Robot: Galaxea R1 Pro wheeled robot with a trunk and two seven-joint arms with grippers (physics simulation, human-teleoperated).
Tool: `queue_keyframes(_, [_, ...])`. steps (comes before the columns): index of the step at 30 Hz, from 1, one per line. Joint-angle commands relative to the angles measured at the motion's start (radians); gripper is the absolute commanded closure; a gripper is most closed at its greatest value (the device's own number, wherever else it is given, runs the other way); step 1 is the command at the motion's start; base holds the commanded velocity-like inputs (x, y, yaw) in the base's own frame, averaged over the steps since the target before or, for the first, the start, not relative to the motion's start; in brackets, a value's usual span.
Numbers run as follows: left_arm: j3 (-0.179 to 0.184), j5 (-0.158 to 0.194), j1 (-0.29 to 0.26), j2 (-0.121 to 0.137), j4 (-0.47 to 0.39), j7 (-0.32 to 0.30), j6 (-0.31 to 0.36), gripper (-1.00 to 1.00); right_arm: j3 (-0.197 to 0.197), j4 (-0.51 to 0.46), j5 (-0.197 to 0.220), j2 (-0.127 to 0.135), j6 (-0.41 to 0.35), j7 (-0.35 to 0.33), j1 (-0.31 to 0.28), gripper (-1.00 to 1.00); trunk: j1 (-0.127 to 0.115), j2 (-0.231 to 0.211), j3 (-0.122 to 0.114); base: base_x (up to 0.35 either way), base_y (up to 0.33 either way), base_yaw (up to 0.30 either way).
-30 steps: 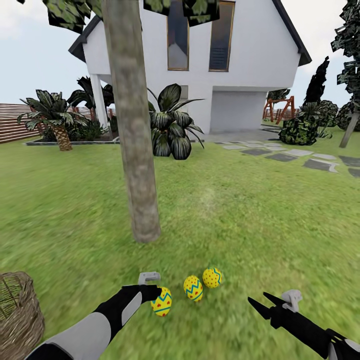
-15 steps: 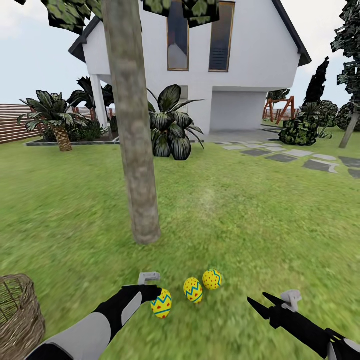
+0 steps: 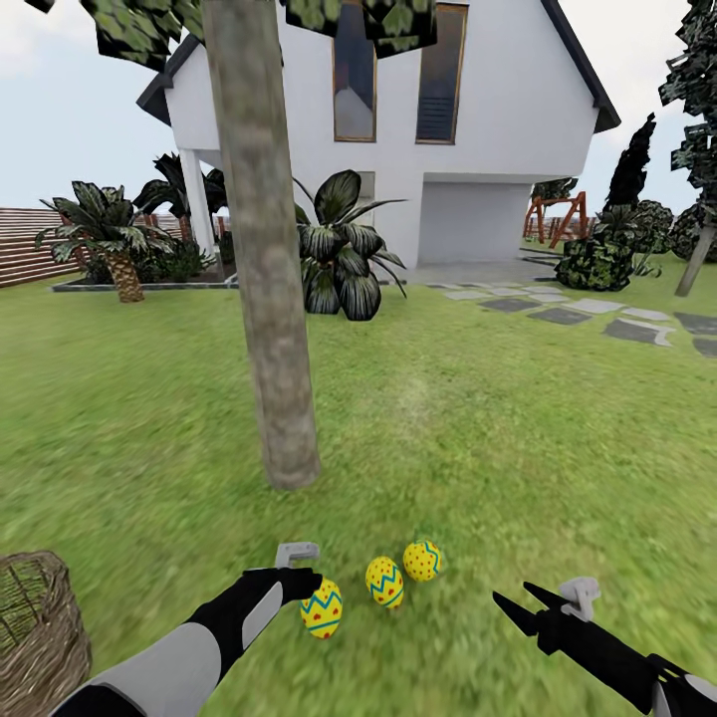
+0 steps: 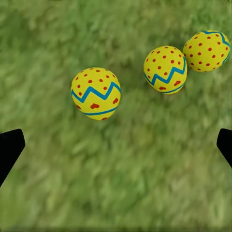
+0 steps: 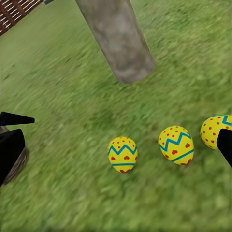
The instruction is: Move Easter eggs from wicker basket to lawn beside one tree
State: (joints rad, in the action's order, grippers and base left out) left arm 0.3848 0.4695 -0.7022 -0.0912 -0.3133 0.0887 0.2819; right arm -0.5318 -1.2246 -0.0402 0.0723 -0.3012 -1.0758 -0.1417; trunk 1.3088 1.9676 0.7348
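Three yellow Easter eggs (image 3: 322, 608) (image 3: 384, 582) (image 3: 423, 561) with blue zigzags and red dots lie in a row on the lawn (image 3: 478, 448), a short way in front of the tree (image 3: 271, 329) with its thick grey-brown trunk. My left gripper (image 3: 304, 586) hangs open just beside the nearest egg (image 4: 96, 93), its fingertips spread wide and holding nothing. The right gripper (image 3: 518, 600) is open too, to the right of the eggs and apart from them. At the lower left edge stands the wicker basket (image 3: 35, 627); I cannot see into it.
A white house (image 3: 478, 129) stands behind the tree, with broad-leaved shrubs (image 3: 344, 254) and a short palm (image 3: 115, 244) before it. A grey stepping-stone path (image 3: 588, 314) runs at the right. Grass stretches open around the eggs.
The whole picture has slid down a little, so the camera moved. The eggs lie where they lay, and both grippers stay open.
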Motion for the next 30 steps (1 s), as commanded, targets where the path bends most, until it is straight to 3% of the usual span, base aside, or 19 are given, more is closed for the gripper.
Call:
queue_keyframes(1, [0.008,0.011,0.000,0.001,-0.002,0.008,0.004,-1.00,-0.002,-0.001,-0.004,-0.001,-0.007,-0.006,-0.001,-1.00,-0.004,-0.007,-0.002,0.000,0.000,0.000])
queue_keyframes(30, [0.008,0.009,0.000,0.001,-0.001,0.008,0.003,-1.00,0.002,-0.001,-0.006,-0.003,-0.007,-0.003,-0.001,-1.00,-0.115,-0.210,-0.093,0.000,0.000,0.000])
